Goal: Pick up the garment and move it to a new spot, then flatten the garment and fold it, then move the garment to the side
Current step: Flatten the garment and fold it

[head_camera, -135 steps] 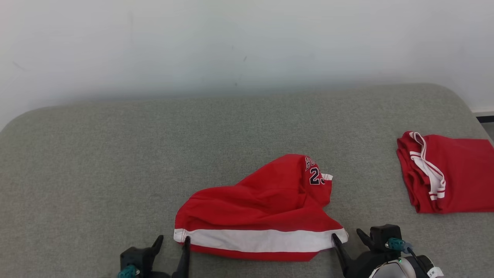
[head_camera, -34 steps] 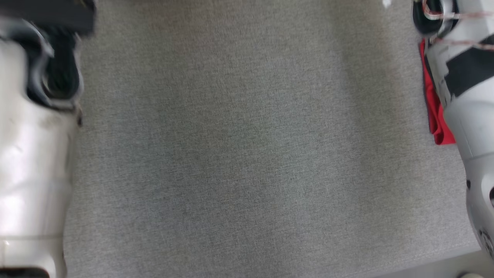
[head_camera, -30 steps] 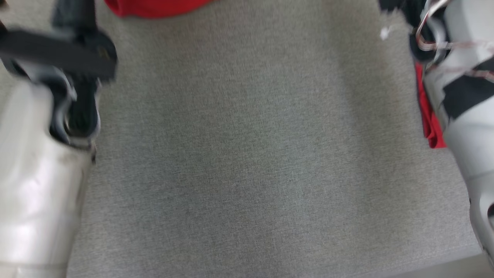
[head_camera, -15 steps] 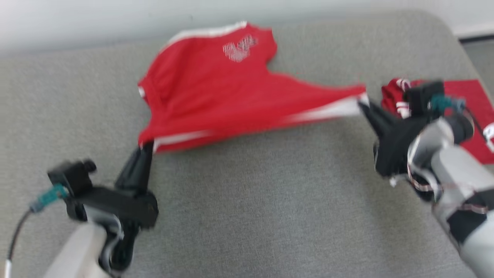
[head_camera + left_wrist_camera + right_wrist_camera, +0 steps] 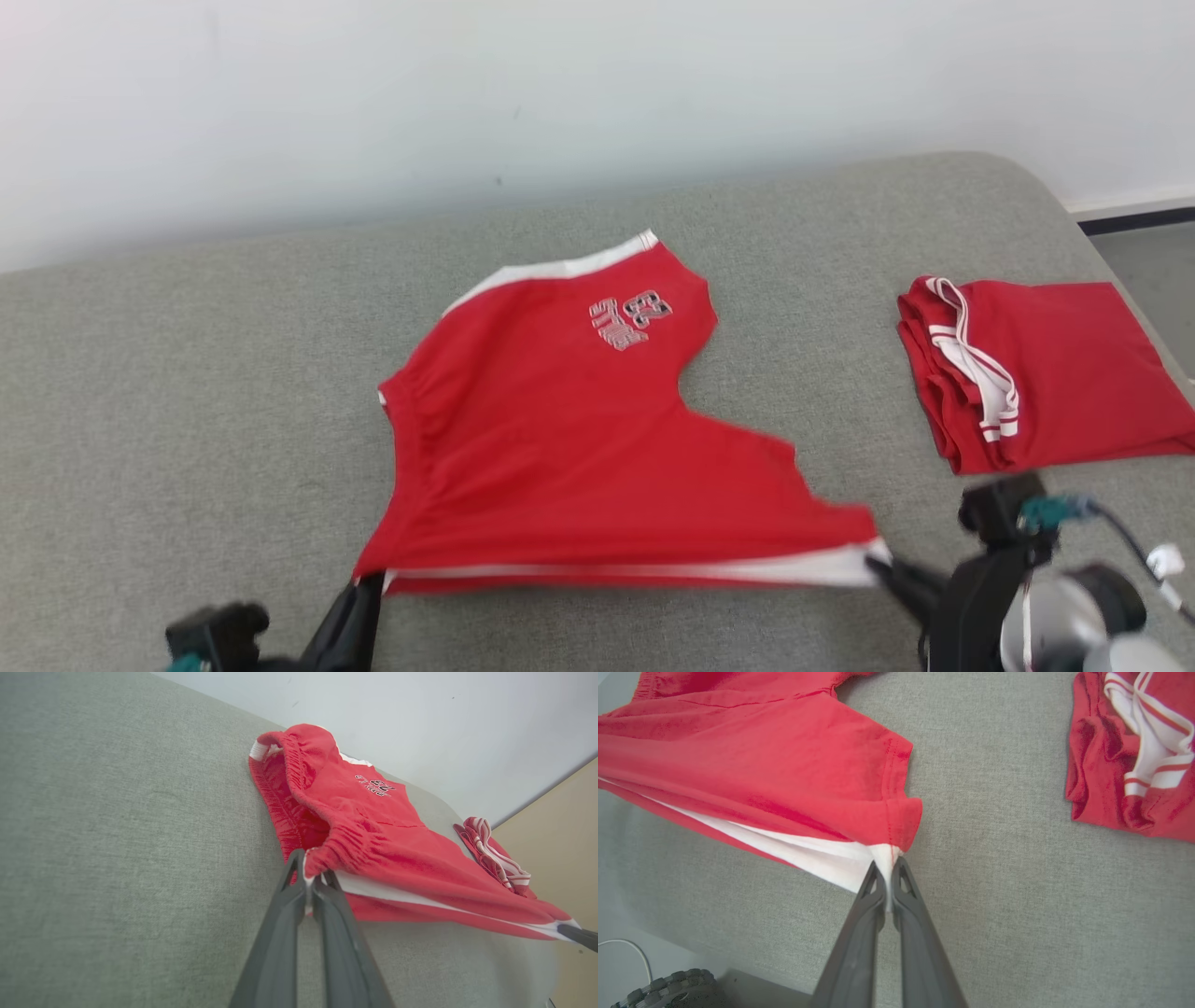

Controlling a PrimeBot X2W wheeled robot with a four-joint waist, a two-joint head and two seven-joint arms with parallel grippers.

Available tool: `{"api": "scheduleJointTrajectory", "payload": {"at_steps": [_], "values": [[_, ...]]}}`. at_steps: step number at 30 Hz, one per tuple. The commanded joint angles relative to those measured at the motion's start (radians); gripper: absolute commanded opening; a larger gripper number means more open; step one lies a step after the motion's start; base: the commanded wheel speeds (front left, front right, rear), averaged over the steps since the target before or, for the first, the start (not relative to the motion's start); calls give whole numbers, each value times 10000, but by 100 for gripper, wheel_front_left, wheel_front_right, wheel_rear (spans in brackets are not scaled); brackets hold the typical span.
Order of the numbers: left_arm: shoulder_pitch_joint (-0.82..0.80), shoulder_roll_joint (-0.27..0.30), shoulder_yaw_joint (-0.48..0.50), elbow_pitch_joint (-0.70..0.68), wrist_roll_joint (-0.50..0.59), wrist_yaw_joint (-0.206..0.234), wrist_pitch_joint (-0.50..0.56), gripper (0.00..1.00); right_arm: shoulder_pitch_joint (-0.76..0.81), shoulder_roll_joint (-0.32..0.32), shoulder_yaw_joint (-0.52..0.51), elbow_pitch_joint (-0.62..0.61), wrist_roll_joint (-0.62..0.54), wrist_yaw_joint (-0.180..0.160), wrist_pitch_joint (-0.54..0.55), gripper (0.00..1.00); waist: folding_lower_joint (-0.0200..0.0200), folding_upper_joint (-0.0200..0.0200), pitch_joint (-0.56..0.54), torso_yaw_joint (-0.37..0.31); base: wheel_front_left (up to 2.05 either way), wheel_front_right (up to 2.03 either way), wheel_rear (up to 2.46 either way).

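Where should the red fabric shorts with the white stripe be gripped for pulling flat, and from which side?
Take the red fabric shorts at both ends of their white-striped near edge, from the robot's side: it lies taut and nearest. The left gripper and right gripper pinch it there.

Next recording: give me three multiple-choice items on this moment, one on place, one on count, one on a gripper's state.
1. The folded garment lies where from the spread garment? A) robot's right B) robot's left C) on top
2. Red garments on the grey cushion? A) one B) two C) three
3. The right gripper is: A) open B) shut on nothing C) shut on the spread garment's white hem
Answers: 1A, it lies apart at the head view's right; 2B, spread one plus folded one; 3C, the hem sits pinched in it.
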Motion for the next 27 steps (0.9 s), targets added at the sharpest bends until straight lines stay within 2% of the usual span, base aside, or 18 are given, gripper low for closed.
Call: {"api": "scheduleJointTrajectory", "payload": {"at_steps": [1,8,14,21,27], "values": [[422,301,234,-63,-156,212,-25,0,686,47,-452,-513,-301,-110,568,0,4,3,-90,50,0,0,0],[1528,461,-29,-701,-224,545,354,0,2792,1008,-1580,-2829,-1141,-86,2440,0,4,3,-175,231,0,0,0],[1970,450,-332,-1181,-224,544,592,0,3138,1308,-2156,-3758,-1779,-84,2776,0,4,3,-333,433,0,0,0],[1467,361,-372,-1564,-255,581,803,0,1901,792,-1971,-3382,-1966,-84,2395,0,4,3,-325,673,0,0,0],[473,56,-522,-1602,-323,644,1418,0,-84,258,-1274,-1946,-1798,-80,1808,0,4,3,-21,1048,0,0,0]]}}
